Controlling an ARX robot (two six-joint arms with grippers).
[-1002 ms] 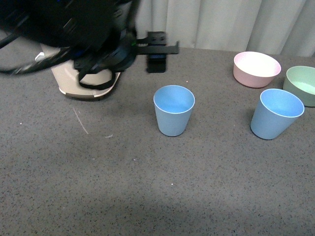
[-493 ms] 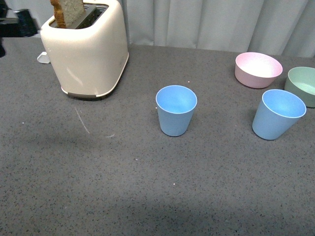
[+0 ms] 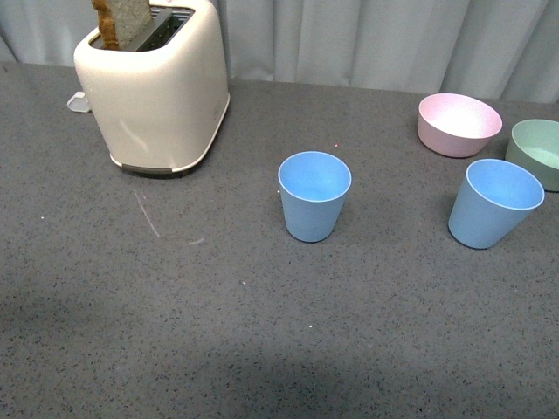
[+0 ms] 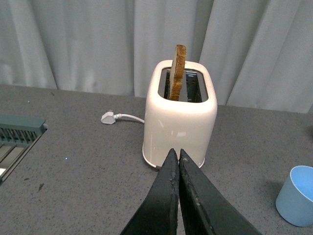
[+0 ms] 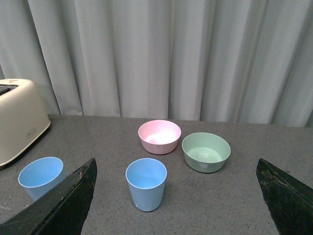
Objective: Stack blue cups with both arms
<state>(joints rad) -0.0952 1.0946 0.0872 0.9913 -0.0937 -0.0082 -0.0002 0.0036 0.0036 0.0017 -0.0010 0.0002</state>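
Two blue cups (image 3: 314, 196) stand apart, mouths up for nesting; left gripper (image 4: 175, 152) pinched together, empty; right gripper (image 5: 175, 161) spread wide, empty.

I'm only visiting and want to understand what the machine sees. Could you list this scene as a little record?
Surface: grey speckled table
Cups: two light-blue, upright, apart, not stacked; middle cup, right-hand cup
Bowls: pink bowl and green bowl, beyond the right-hand cup
Appliance: cream toaster, far left, slice of bread sticking up
Left arm: left pincer shut, empty, facing the toaster
Right arm: right pincer open, empty, facing cups and bowls
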